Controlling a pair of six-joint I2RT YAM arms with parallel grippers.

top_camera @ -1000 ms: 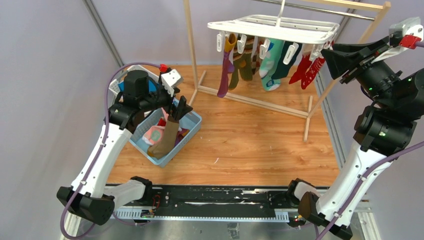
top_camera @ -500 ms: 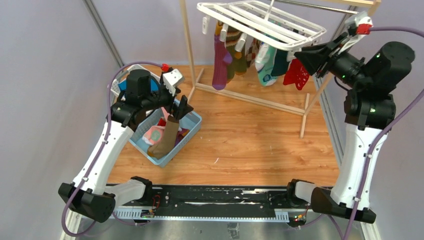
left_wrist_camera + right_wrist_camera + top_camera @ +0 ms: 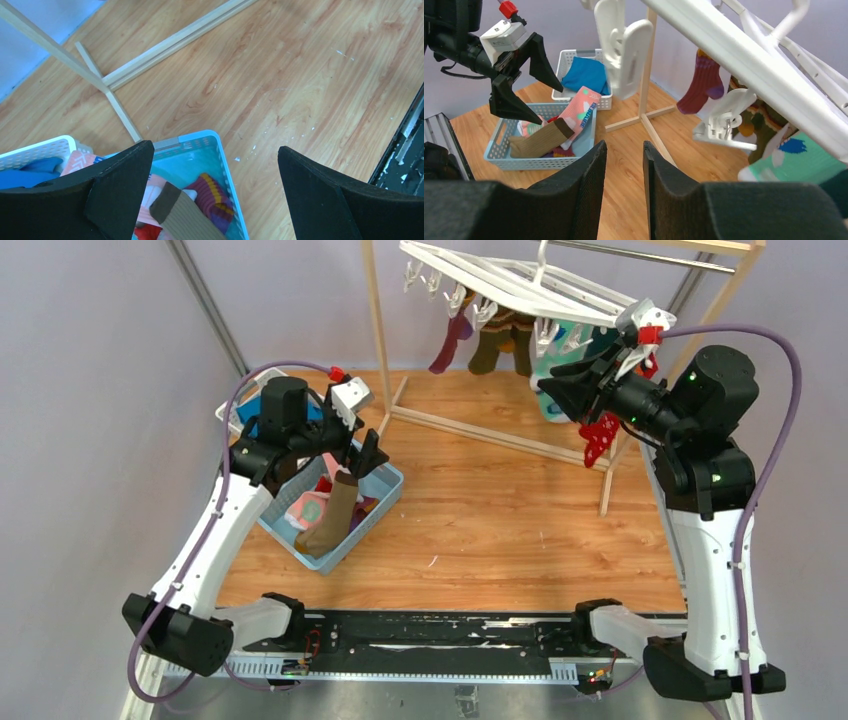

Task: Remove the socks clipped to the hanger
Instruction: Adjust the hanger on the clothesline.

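Jaws, left: left gripper (image 3: 365, 460) spread wide and empty, hanging over the blue basket (image 3: 388, 492) at the left of the table (image 3: 500, 520). From the left wrist I see the basket's near corner and bare wood between the fingers.

Jaws, right: right gripper (image 3: 624, 145) drawn in to a thin slit. Only floor shows through the slit, and I see nothing pinched in it. It is raised at the far right, just under the low end of the hanger (image 3: 520, 285).

Hanger: tilted, far-left end high and right end dipping toward the right gripper. It hangs inside the wooden rack (image 3: 378, 330).

Socks on the hanger:
- purple sock (image 3: 448, 345), at the left end
- olive sock (image 3: 490, 352), beside it
- mint-teal sock (image 3: 794, 160), close to the right fingers
- red sock (image 3: 598, 435), dangling below the right wrist. Its top is hidden behind the arm, so I cannot tell what holds it.

An empty white clip (image 3: 624, 45) hangs just in front of the right wrist camera.

Socks off the hanger: brown sock (image 3: 333, 515) lying inside the blue basket, directly under the left gripper but not touching it. Pink patterned and striped socks lie in a heap beneath it.

Behind the blue basket sits a white basket (image 3: 579, 52) holding a blue cloth (image 3: 584, 75).
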